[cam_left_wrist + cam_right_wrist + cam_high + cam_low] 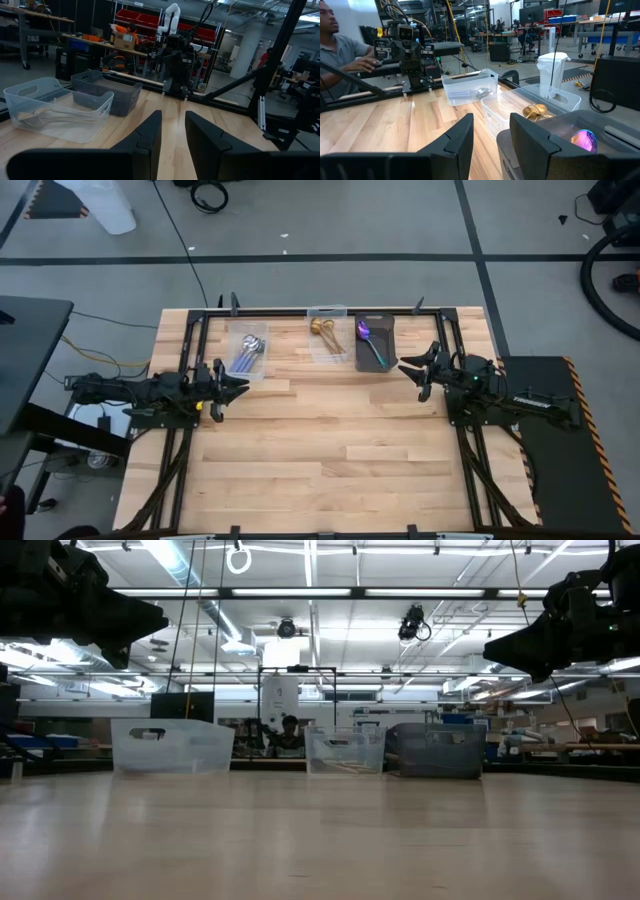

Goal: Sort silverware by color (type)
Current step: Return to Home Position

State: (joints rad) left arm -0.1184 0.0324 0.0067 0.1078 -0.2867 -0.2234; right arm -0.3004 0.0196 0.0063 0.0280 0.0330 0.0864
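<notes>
The pale wooden butcher-block desk (320,450) fills the middle of the high view, framed by black rails.

The two dark arms lie low along its sides. The left gripper (173,114) is at 9 o'clock and the right gripper (491,116) at 3 o'clock, each pointing inward. Both pairs of fingers are spread a little, with nothing between them.

A seated person in a grey shirt (340,55) shows beyond the desk in the right wrist view.

Three small rectangular bins sit in a row at 12 o'clock:
- The left clear plastic bin (233,340) holds the silver metal spoons (250,345) with blue-purple handles.
- The middle clear plastic bin (313,352) holds the gold metal spoons (325,330).
- The dark plastic bin (390,330) holds the iridescent purple-blue spoons with teal handles (366,333).

I can see no spoon on the open wood, so the sorting looks finished and both arms are back at rest.

The main risk is on the right. That gripper sits just beside the dark bin, at about the bin's 5 o'clock corner. If the arm swings wide or lifts late, it could clip the wall, push the bin into its clear neighbour, or tip spoons out and mix the colours. The left gripper is likewise near the silver bin's 7 o'clock corner. The spread fingers make each gripper wider, which raises the chance of a snag.
</notes>
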